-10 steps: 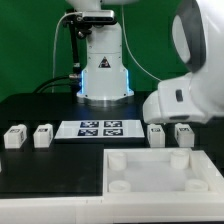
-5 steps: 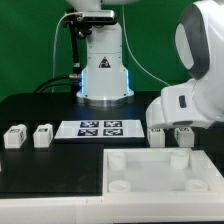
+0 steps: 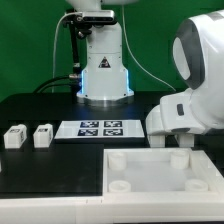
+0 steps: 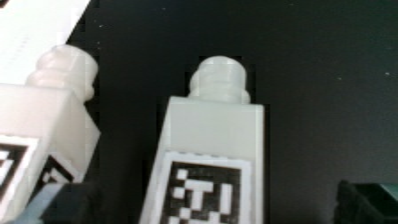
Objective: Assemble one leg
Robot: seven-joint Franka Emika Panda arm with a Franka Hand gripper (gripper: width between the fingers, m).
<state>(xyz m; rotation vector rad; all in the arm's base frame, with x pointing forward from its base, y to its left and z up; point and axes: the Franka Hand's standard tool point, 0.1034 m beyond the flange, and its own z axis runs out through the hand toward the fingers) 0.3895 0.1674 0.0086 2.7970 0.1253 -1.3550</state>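
In the wrist view two white legs lie side by side on the black table, each with a rounded peg end and a black-and-white tag. My gripper is open and straddles one leg. Its dark fingertips stand apart from the leg's sides. The other leg lies just beside it. In the exterior view my arm's white wrist covers these two legs at the exterior view's right. Two more legs sit at the exterior view's left.
The marker board lies between the two pairs of legs. The large white square tray-like part with round corner sockets lies in front. The robot base stands behind.
My arm has come down over the two right-hand legs, which it now hides in the exterior view.
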